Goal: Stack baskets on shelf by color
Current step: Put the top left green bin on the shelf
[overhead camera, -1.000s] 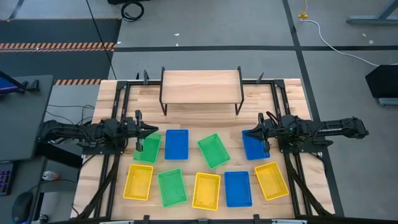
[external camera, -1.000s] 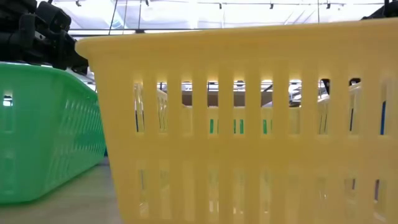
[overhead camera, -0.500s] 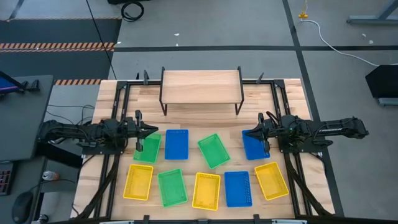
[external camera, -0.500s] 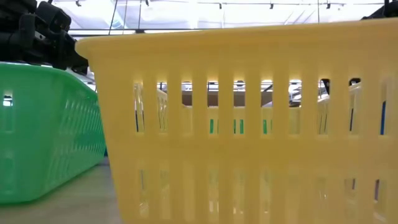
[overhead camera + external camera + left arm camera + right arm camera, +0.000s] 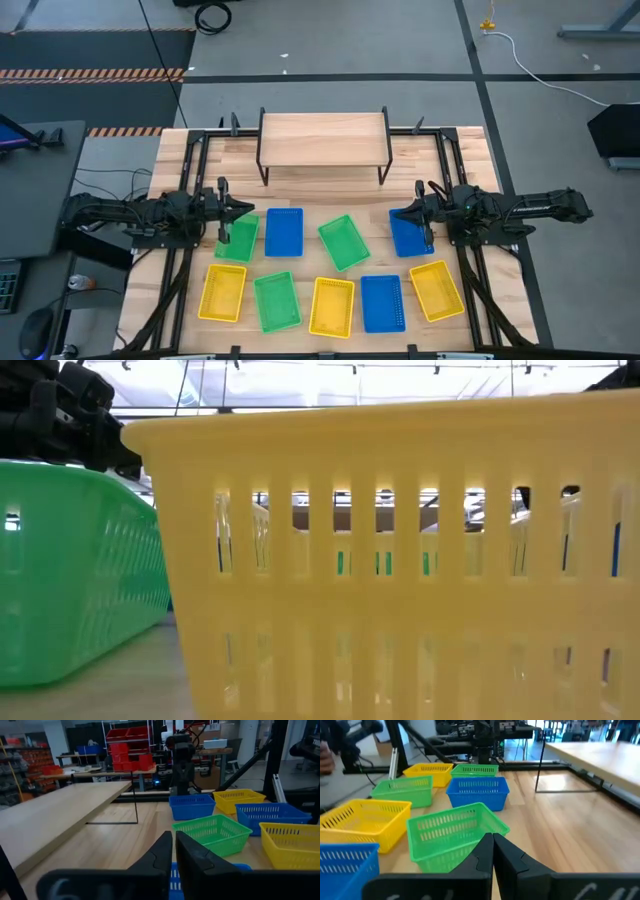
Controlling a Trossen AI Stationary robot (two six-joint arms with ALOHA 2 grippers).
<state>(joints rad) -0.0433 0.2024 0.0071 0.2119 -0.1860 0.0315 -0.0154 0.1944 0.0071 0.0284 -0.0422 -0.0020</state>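
Note:
The shelf point(image 5: 322, 140) stands at the table's far middle with nothing on it. Several baskets lie on the tabletop in two rows. The far row is green point(image 5: 236, 238), blue point(image 5: 284, 232), green point(image 5: 343, 243) and blue point(image 5: 409, 232). The near row is yellow point(image 5: 223, 292), green point(image 5: 276, 301), yellow point(image 5: 332, 306), blue point(image 5: 382, 303) and yellow point(image 5: 436, 290). My left gripper point(image 5: 245, 209) is shut and empty above the far-left green basket's far end; it also shows in its wrist view point(image 5: 173, 836). My right gripper point(image 5: 397, 212) is shut and empty above the far-right blue basket's far end; its wrist view point(image 5: 493, 837) shows it too.
The low view is filled by the near yellow basket point(image 5: 400, 560), with a green basket point(image 5: 70, 570) beside it. Black frame rails point(image 5: 195, 160) run along the table's left and right sides. Bare wood lies between the shelf and the far row of baskets.

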